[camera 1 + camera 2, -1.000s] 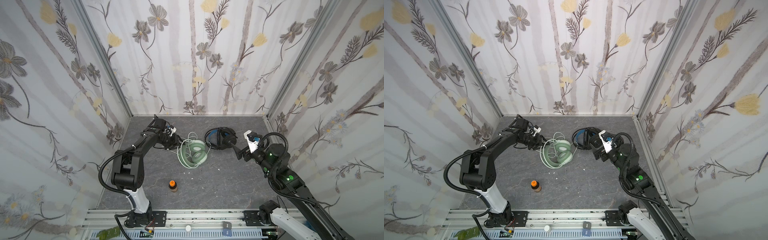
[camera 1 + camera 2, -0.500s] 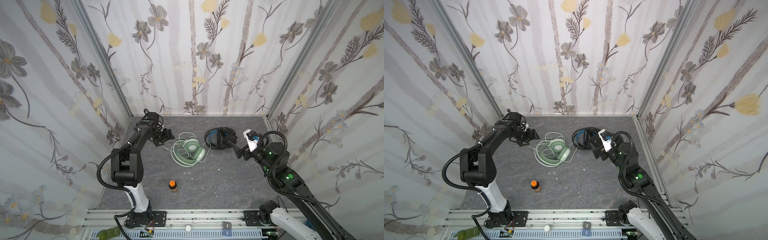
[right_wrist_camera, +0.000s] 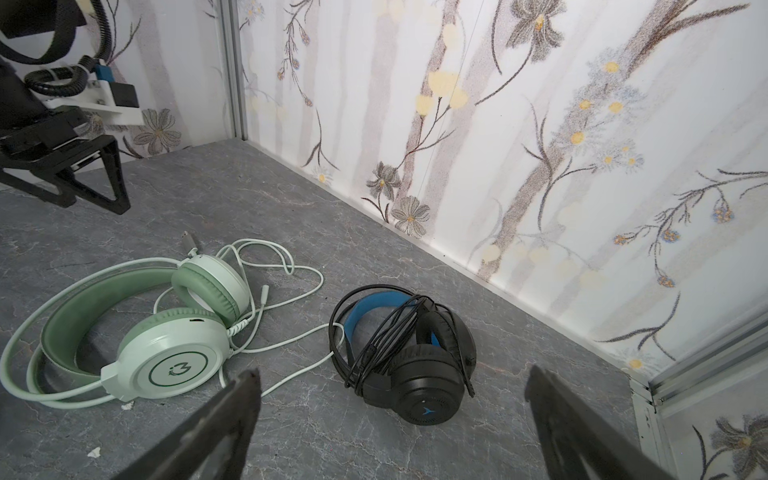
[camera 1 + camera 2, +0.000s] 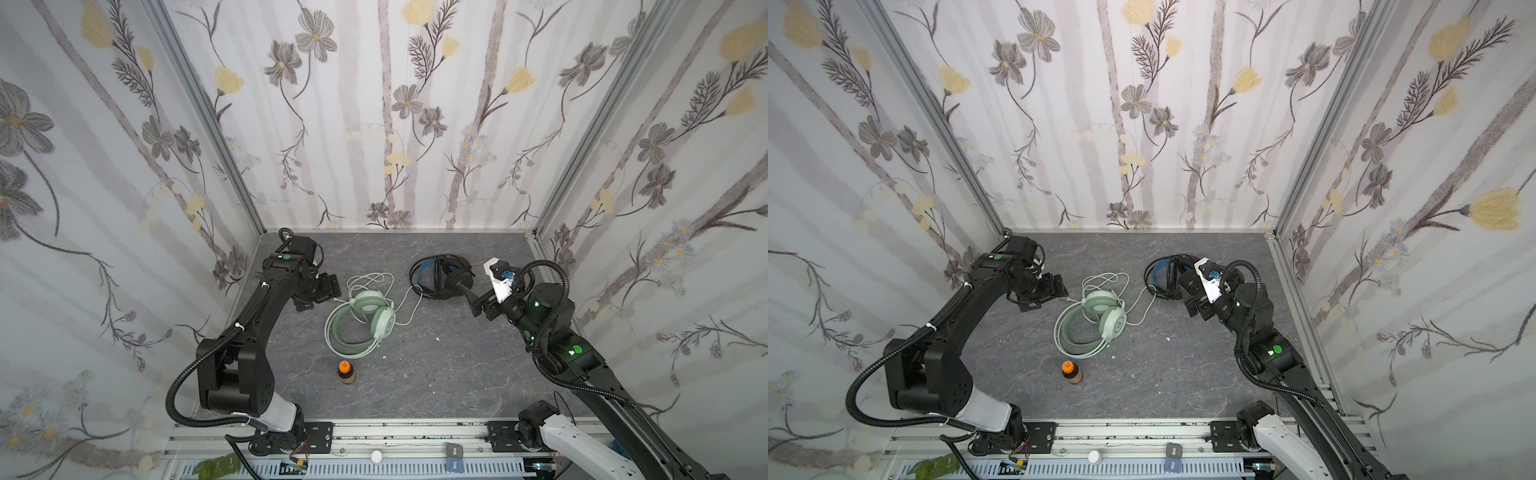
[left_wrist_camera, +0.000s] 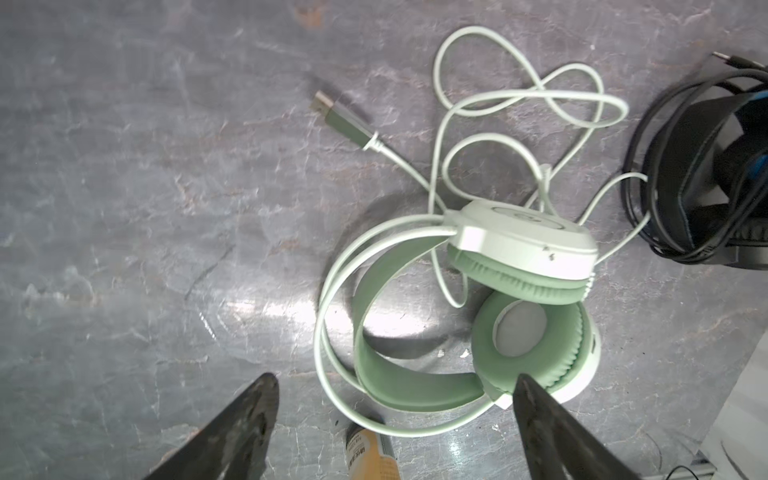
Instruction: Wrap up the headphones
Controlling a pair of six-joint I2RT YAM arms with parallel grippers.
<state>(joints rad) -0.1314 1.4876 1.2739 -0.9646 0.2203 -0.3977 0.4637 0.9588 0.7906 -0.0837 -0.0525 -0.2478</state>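
- The mint-green headset [image 4: 360, 323] lies flat near the middle of the grey desk [image 4: 440, 374], its two earcups together and its headband looping toward the front edge.
- Its white cable [image 4: 371, 279] is unwound. It sprawls in loose loops on the desk behind the earcups, and one strand runs across to the rim of the black headset [image 4: 441, 275].
- The cable's USB plug [image 5: 341, 124] lies free on the desk, on the side toward the left hand [image 4: 318, 296].
- The left hand hovers just beside the green headset with its fingers spread wide. It holds nothing.
- The black headset, with a blue inner headband, sits to the right of the green one and nearer the back wall. Its black cable [image 3: 384, 332] is wound around the band.
- The right hand [image 4: 473, 301] is fully open and empty, high above the desk, well clear of the black headset. They do not touch.
- A small bottle with an orange cap [image 4: 345, 371] stands upright just in front of the green headband.
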